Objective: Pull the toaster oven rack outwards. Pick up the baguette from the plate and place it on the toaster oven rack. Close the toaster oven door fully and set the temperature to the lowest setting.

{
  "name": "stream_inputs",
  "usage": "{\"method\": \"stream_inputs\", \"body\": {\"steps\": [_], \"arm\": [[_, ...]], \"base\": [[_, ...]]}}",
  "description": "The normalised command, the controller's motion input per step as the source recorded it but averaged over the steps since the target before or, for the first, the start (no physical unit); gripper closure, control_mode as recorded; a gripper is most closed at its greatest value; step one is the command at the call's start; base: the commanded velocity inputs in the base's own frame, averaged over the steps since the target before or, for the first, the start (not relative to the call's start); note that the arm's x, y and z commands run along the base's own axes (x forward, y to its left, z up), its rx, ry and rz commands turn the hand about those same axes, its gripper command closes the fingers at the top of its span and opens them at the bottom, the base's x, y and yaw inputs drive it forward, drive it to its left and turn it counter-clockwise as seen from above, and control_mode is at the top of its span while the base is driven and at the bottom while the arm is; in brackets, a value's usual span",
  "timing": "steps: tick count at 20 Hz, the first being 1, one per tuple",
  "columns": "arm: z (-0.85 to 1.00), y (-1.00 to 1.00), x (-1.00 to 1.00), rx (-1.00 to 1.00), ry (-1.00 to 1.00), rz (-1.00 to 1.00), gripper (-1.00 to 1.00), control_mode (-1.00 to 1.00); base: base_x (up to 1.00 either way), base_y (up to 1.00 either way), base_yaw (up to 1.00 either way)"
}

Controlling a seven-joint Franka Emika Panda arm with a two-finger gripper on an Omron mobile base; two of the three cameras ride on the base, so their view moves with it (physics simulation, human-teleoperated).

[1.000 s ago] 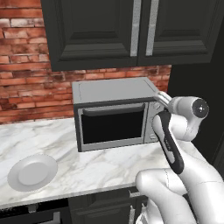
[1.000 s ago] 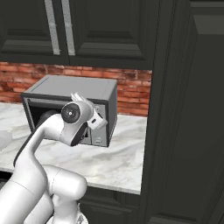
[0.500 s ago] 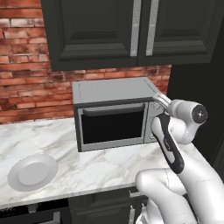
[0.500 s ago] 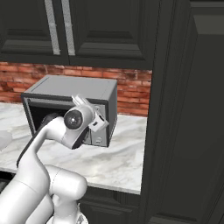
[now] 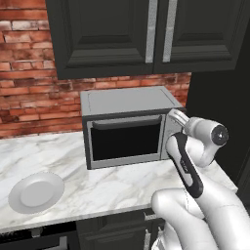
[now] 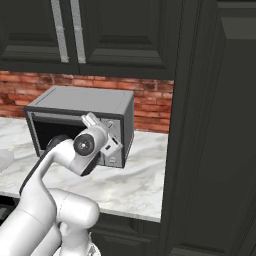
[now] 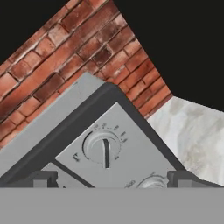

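Observation:
The grey toaster oven point(image 5: 128, 101) stands on the counter against the brick wall. Its door point(image 5: 126, 142) is shut, with the bar handle along its top edge. Through the dark glass neither rack nor baguette can be made out. The white plate point(image 5: 35, 192) lies bare at the counter's front left. My gripper point(image 5: 175, 116) hovers just in front of the oven's right-hand knob panel point(image 6: 114, 145). In the hand view the top knob point(image 7: 103, 148) sits straight ahead between my fingertips point(image 7: 40, 178). My gripper point(image 7: 111, 178) is open with nothing in it, and a second knob point(image 7: 153, 182) shows below.
Dark upper cabinets point(image 5: 146, 34) hang over the oven. A tall dark cabinet point(image 6: 215, 125) stands close on the oven's right. Marble counter point(image 5: 112, 185) stretches in front of the oven, between it and the plate.
My hand has sunk a little lower in front of the knob panel. The oven, its door and the plate have not moved.

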Motion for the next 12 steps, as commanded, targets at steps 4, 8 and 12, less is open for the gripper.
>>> {"method": "stream_inputs", "body": {"steps": [4, 8, 12], "arm": [[0.0, 0.1, 0.31, 0.0, 0.0, 0.0, -1.0, -1.0], [0.0, 0.0, 0.18, 0.0, -0.04, 0.0, -1.0, -1.0], [-0.03, 0.0, 0.04, 0.0, -0.03, 0.0, -1.0, -1.0]], "base": [[0.0, 0.0, 0.0], [0.0, 0.0, 0.0], [0.0, 0.0, 0.0]]}}
